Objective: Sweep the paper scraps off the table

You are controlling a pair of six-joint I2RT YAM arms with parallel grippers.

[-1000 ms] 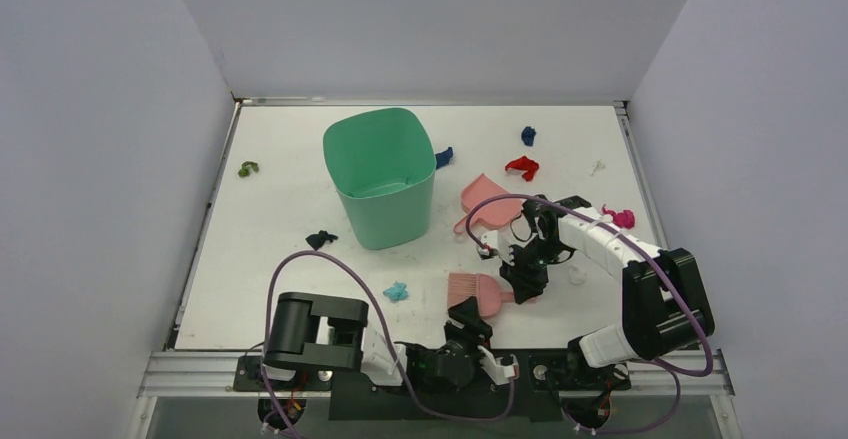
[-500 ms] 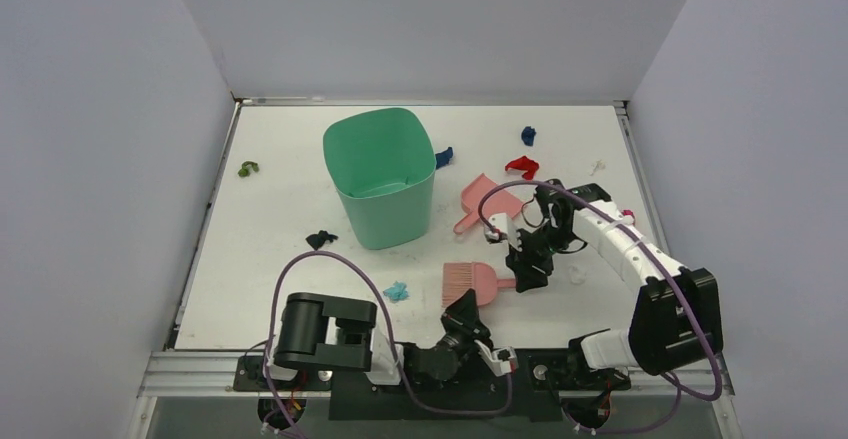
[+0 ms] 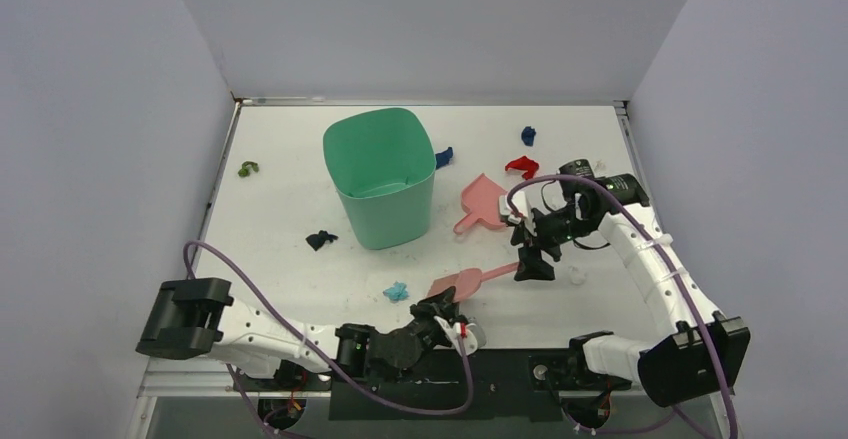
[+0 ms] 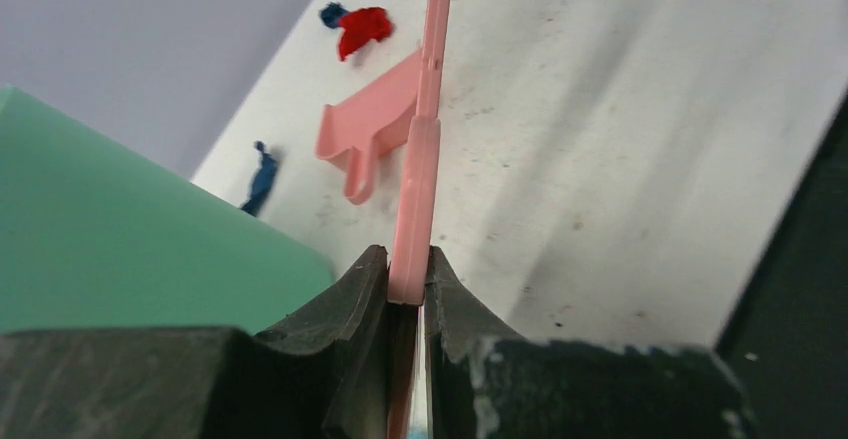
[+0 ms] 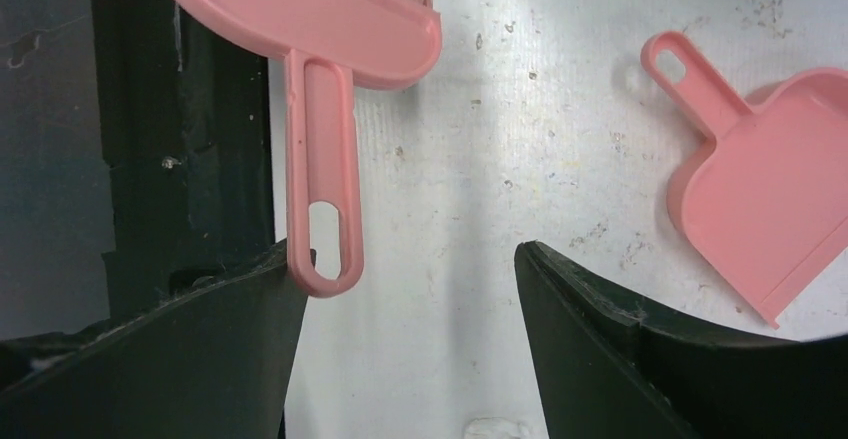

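No lettering, label, brand, number or sign can be read on the pink plastic brush [image 3: 470,281], the pink plastic dustpan [image 3: 483,199], the tall green plastic bin [image 3: 380,174] or the flat white table [image 3: 280,209].

Plain pale grey walls [image 3: 430,29] enclose three sides under even, soft light

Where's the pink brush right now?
In the top view the pink brush sits near the front centre of the table, clamped in the left gripper. The teal scrap is to its left and the open right gripper is at its handle tip.
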